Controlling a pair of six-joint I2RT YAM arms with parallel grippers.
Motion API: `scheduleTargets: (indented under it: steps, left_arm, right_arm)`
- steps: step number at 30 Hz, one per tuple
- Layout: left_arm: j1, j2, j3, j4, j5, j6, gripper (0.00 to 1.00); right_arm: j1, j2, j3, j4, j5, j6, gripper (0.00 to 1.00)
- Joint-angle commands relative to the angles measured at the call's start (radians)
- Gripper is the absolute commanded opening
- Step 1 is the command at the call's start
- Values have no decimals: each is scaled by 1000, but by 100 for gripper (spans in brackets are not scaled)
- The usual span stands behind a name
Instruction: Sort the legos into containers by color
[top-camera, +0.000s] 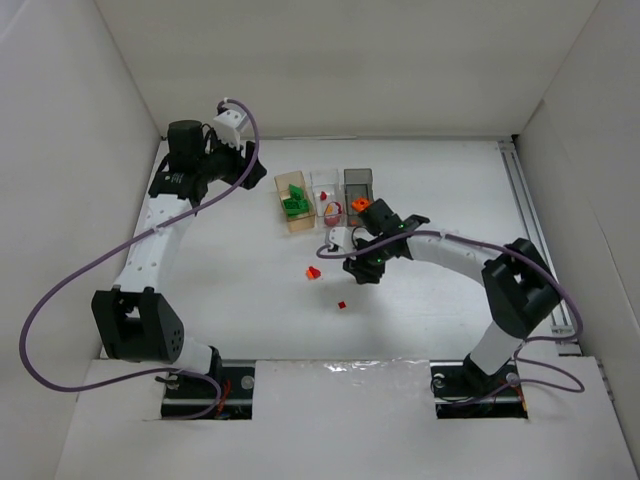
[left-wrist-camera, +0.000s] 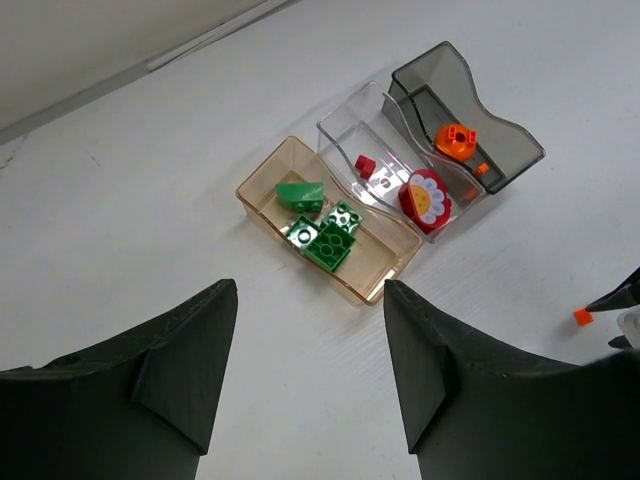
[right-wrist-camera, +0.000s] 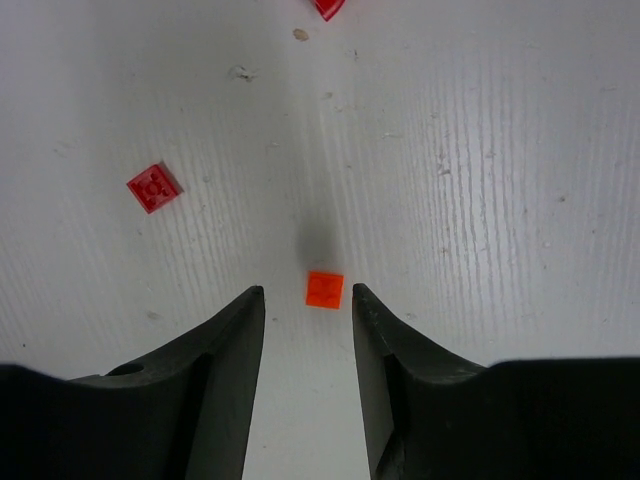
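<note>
Both spread: right hand (right-wrist-camera: 308, 290) astride orange brick (right-wrist-camera: 324, 289), red brick (right-wrist-camera: 153, 187) nearby; left hand (left-wrist-camera: 310, 285) empty left of bins (left-wrist-camera: 262, 180).

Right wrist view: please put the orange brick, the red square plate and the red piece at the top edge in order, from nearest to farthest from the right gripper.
1. The orange brick, between the open jaws of the right gripper.
2. The red square plate, ahead and to the left.
3. The red piece, farthest ahead, cut off by the top edge.
</note>
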Motion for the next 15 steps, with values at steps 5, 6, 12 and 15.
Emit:
scheduleTargets:
  steps: [5, 6, 12, 15]
  left_arm:
    - [3, 5, 13, 16, 9, 0, 57]
    - [3, 15, 14, 25, 18, 0, 57]
    - [3, 26, 14, 43, 27, -11, 57]
    - [3, 35, 14, 43, 27, -11, 57]
  right_arm:
    - [-4, 24, 80, -76, 79, -11, 46]
    - [-4, 24, 93, -85, 79, -26, 47]
    - [-4, 64, 125, -143, 99, -54, 47]
    - [5, 81, 136, -169, 99, -63, 47]
